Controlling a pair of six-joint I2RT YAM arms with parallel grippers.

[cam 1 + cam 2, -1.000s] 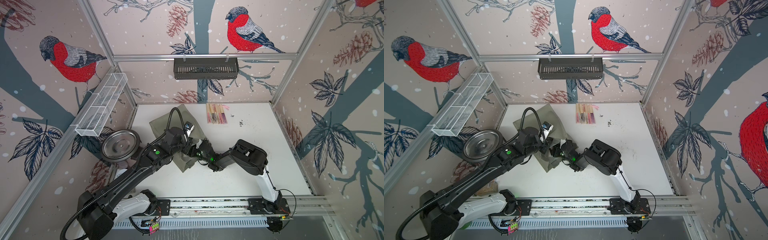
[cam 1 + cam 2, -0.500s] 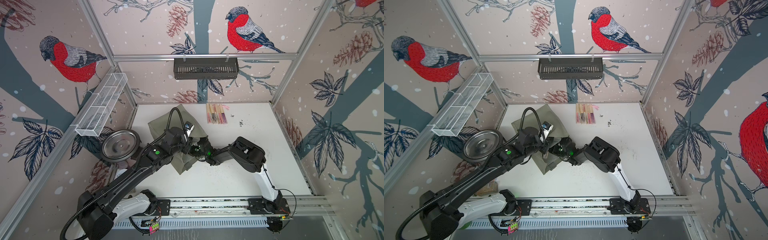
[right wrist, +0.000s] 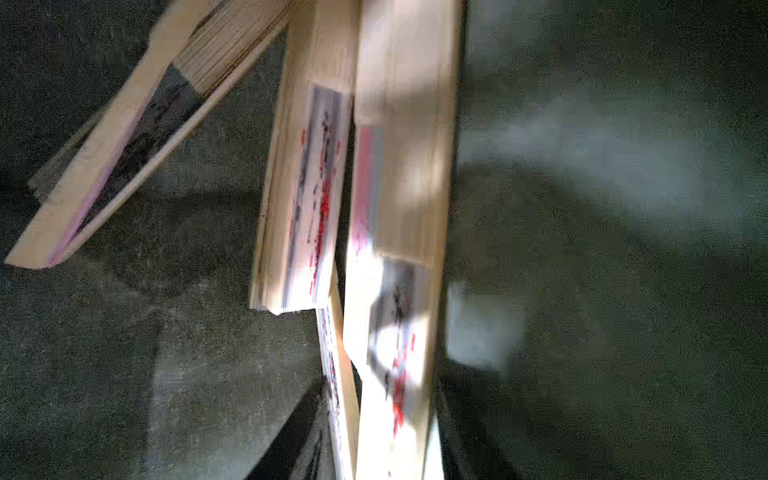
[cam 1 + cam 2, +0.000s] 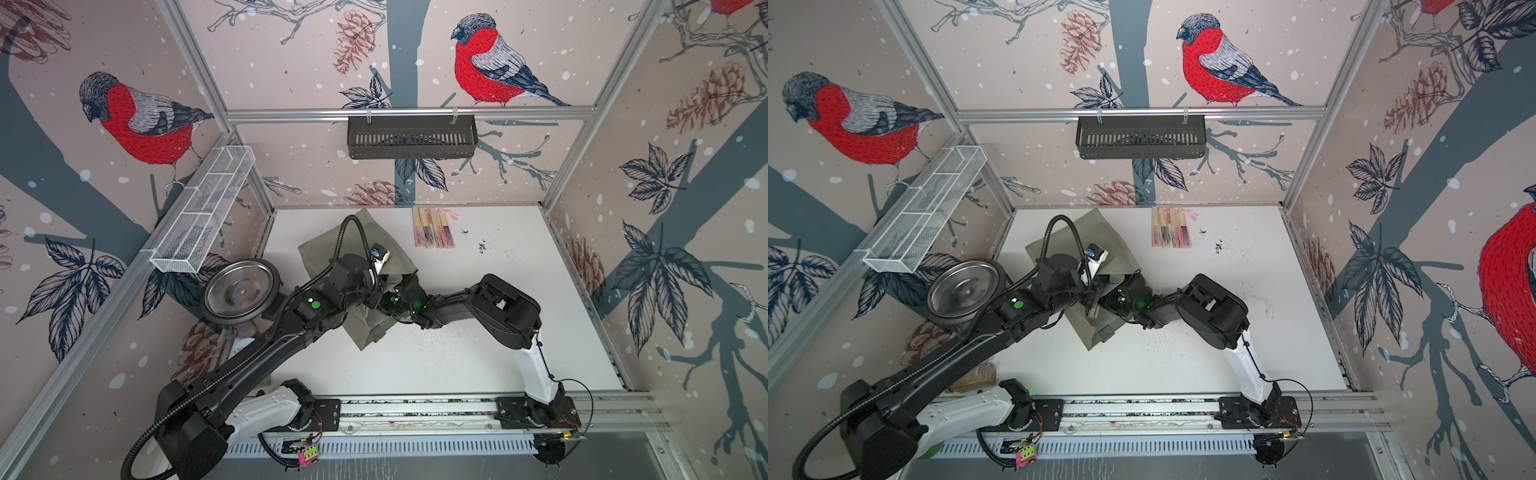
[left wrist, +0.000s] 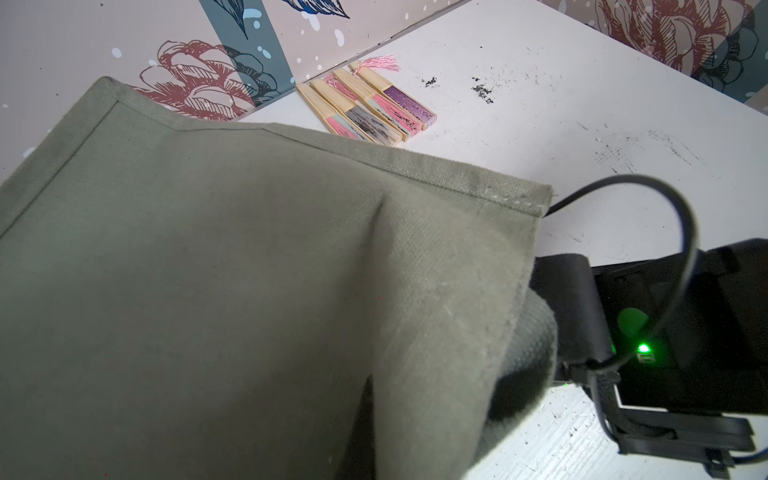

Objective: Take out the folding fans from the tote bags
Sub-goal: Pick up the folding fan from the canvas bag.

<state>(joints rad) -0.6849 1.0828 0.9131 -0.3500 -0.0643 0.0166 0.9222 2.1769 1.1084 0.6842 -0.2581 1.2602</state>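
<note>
Left gripper [image 4: 371,293] sits at the olive tote bag [image 4: 365,328], mid-tabletop [image 4: 519,270]. Its jaws are hidden under cloth, but they are pressed together. I judge they pinch the bag's rim, since in the left wrist view the cloth tents up toward the camera. My read on why: it holds the mouth open so my other arm can get in.

Right gripper [image 4: 390,297] is pushed into that mouth from the side. In both top views only its wrist with the green light shows. The right wrist view looks inside the bag. At least four closed folding fans [image 3: 303,187] lie loose on the dark lining, crossed over one another. The nearest fan [image 3: 395,332] runs straight at the lens, so I take it as the target. I cannot tell whether the jaws are spread or already on it; no fingertip is clear, and the picture is smeared.

Four fans [image 4: 432,228] are already out. They lie side by side in a row near the back wall, tasselled ends toward the wall, well apart from the bag. Probably lined up there to be out of the way of the work.

Hard to make out:
- how many more fans sit deeper in the bag
- the strap handles, which I don't see
- fan patterns in the blur
- what the dark specks [image 4: 482,245] beside the row are
</note>
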